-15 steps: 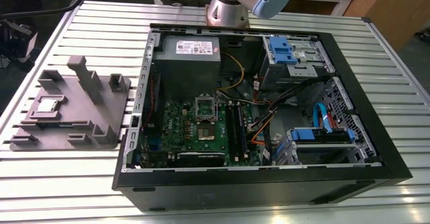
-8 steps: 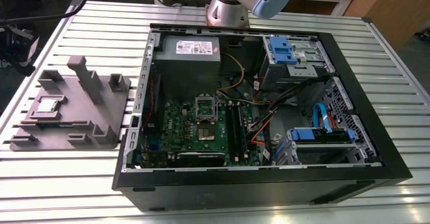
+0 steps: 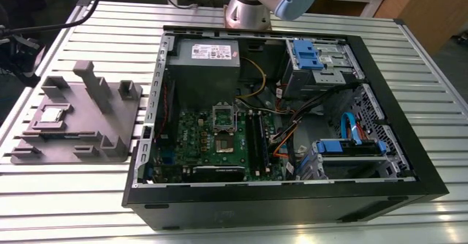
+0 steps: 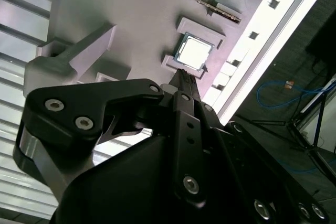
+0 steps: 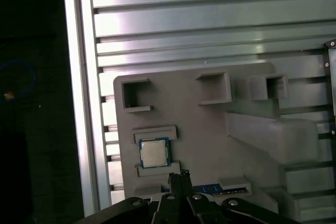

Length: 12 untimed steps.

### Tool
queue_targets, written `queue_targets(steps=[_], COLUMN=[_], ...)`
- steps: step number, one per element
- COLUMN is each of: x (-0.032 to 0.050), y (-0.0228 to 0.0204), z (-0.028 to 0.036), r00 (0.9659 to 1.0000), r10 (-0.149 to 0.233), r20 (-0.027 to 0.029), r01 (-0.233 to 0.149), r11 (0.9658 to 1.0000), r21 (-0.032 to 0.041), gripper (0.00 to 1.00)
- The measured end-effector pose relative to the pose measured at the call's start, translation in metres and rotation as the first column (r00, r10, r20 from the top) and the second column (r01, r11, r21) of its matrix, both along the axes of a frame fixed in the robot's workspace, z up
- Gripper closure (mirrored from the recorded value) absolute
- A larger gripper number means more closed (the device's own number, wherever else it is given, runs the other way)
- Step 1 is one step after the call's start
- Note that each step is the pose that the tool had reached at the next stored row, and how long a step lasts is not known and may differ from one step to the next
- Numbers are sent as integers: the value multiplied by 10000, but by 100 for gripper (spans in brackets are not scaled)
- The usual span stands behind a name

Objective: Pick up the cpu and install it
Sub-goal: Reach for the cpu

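Note:
The cpu (image 3: 52, 115) is a small silver-topped square chip lying flat in a recess of the grey tray (image 3: 80, 129), at the exterior view's left. Both wrist views look down on it: the cpu (image 4: 194, 52) (image 5: 154, 153) rests between two raised tray ledges. My gripper (image 5: 179, 176) (image 4: 182, 76) hovers above the tray just beside the chip, apart from it. Its thin black fingertips are pressed together with nothing between them. The green board (image 3: 219, 145) with its silvery socket frame (image 3: 223, 118) lies inside the open computer case (image 3: 292, 200).
The tray (image 5: 210, 140) carries several upright blocks and pockets around the chip. It sits on a ribbed aluminium table (image 3: 109, 30) near the table's edge (image 5: 84, 103). Inside the case are a grey power-supply box (image 3: 205, 52), cables and blue drive brackets (image 3: 307, 55).

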<state>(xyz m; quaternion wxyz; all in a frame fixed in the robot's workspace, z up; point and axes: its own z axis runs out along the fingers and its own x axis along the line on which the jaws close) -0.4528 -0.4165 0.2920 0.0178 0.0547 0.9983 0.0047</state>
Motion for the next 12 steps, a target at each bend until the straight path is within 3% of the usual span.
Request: queue_targets(steps=[7,12], x=[-22,-25], y=[-60,-70], z=[-89,-179], r00=[10000,10000], r10=[-2,-2], r20=[-1,-7], r01=[2,2], r11=[10000,10000], r21=[2,1], gripper=[90,90])
